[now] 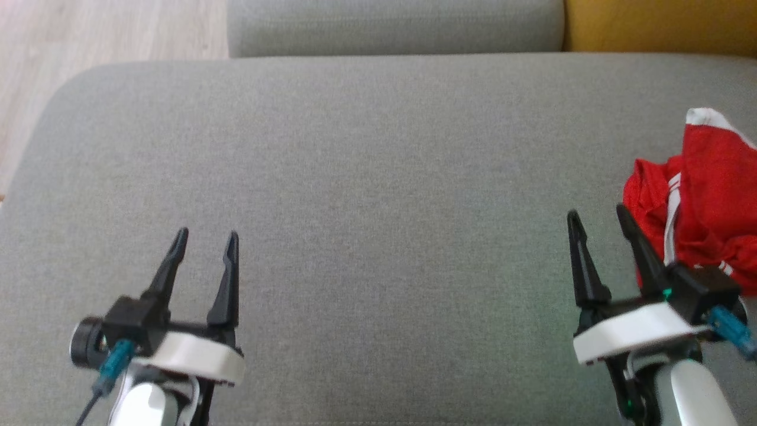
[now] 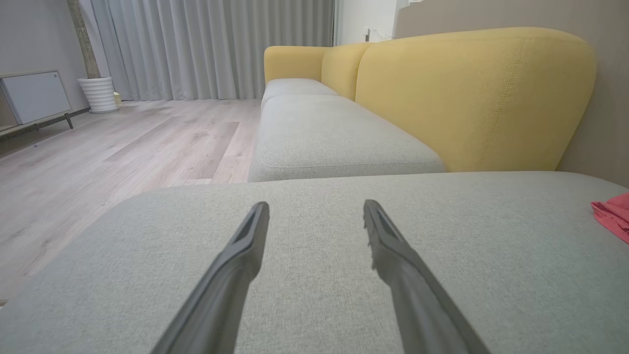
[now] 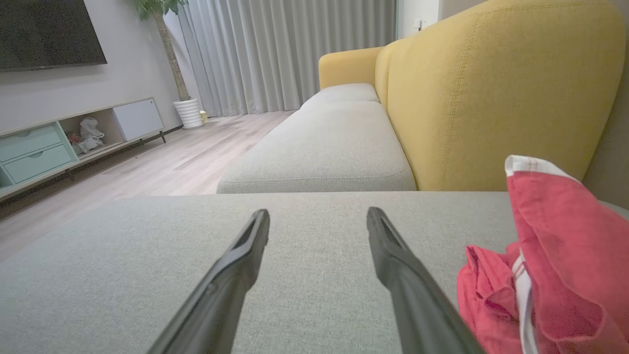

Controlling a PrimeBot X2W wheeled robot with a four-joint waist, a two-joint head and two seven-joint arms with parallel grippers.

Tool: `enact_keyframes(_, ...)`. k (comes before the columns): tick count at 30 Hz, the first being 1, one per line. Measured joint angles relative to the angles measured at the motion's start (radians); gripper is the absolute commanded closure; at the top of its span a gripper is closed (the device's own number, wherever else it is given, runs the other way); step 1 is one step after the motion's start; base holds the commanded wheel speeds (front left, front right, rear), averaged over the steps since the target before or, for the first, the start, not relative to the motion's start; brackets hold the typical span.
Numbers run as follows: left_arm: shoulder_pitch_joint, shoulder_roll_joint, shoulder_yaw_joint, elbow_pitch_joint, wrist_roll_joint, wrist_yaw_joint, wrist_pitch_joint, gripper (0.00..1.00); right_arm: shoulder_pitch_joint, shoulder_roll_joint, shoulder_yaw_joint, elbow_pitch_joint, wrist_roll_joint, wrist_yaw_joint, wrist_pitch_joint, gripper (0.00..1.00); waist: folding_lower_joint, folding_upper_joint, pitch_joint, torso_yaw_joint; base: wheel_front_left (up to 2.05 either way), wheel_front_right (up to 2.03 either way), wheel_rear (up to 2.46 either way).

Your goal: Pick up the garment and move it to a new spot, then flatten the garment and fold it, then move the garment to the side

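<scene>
A broad grey cushion of a yellow-backed sofa spread before us, with pale wood floor off the cushion's left side. The garment – red with white trim – lay bunched in a heap at the cushion's right edge, one part standing up, neither flat nor folded. Over the cushion's near edge we saw the left gripper and the right gripper, both with fingers spread wide and nothing between them. The right one hovered just beside the heap, and we could not tell whether it touched. We judged that flattening and folding were owed. The heap would fit either a garment awaiting its lift or one set down at its new spot – either way the next move called for a hold on the cloth. Across the floor from the cushion stood a low cabinet, its open compartment holding pale things we could not identify, and a white ribbed pot holding a tree trunk.
</scene>
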Motion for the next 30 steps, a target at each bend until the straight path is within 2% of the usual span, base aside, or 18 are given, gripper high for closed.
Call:
enact_keyframes(13, 0.101, 0.018, -0.005, -0.002, 0.000, 0.016, 0.010, 0.00, 0.097, 0.004, -0.011, -0.042, -0.011, 0.000, 0.033, 0.00, 0.0000, 0.0000, -0.084, 0.000, 0.00, 0.00, 0.00)
enact_keyframes(30, 0.112, 0.035, -0.019, -0.009, -0.001, 0.025, 0.019, 0.00, 0.117, 0.005, -0.035, -0.072, -0.006, 0.000, 0.044, 0.00, 0.0000, 0.0000, -0.091, -0.019, 0.00, 0.00, 0.00)
